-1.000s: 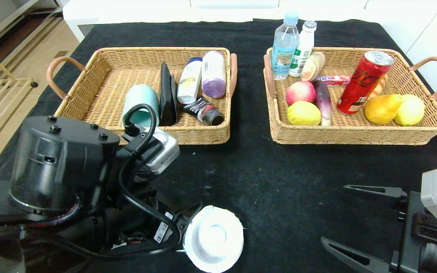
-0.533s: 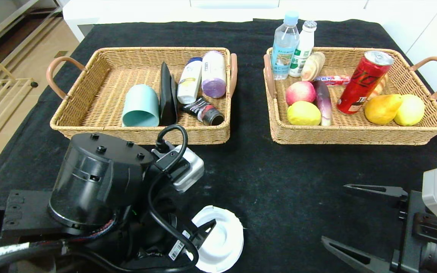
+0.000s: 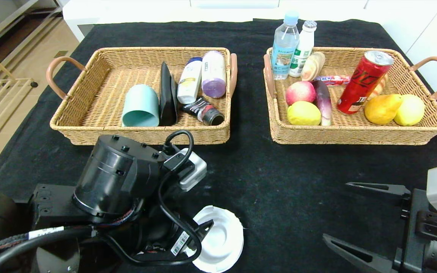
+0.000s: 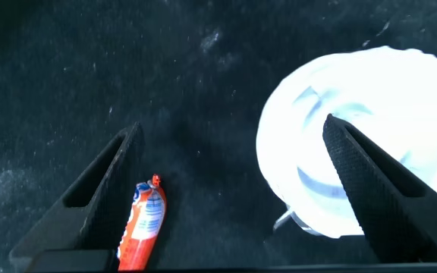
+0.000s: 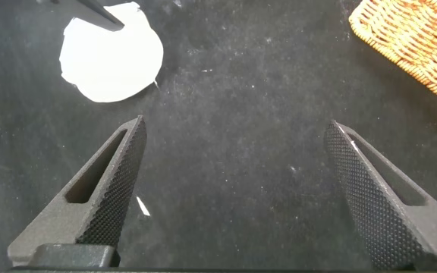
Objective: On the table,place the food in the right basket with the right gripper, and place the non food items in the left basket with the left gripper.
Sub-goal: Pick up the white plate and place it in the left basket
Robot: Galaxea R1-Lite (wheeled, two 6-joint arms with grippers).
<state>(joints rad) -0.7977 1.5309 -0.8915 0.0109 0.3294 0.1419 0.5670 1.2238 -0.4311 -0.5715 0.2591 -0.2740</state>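
Left arm [image 3: 116,189] partly hides white lid [image 3: 220,242].

Black-clothed table [image 3: 264,178], beige floor [image 3: 21,72], white cabinets [image 3: 404,22]

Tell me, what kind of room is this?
Probably a lab or test room set up for sorting practice: a table draped in black cloth, two wicker baskets of toiletries and food, white cabinets behind, a wooden floor beside.

No label on any item reads clearly enough.
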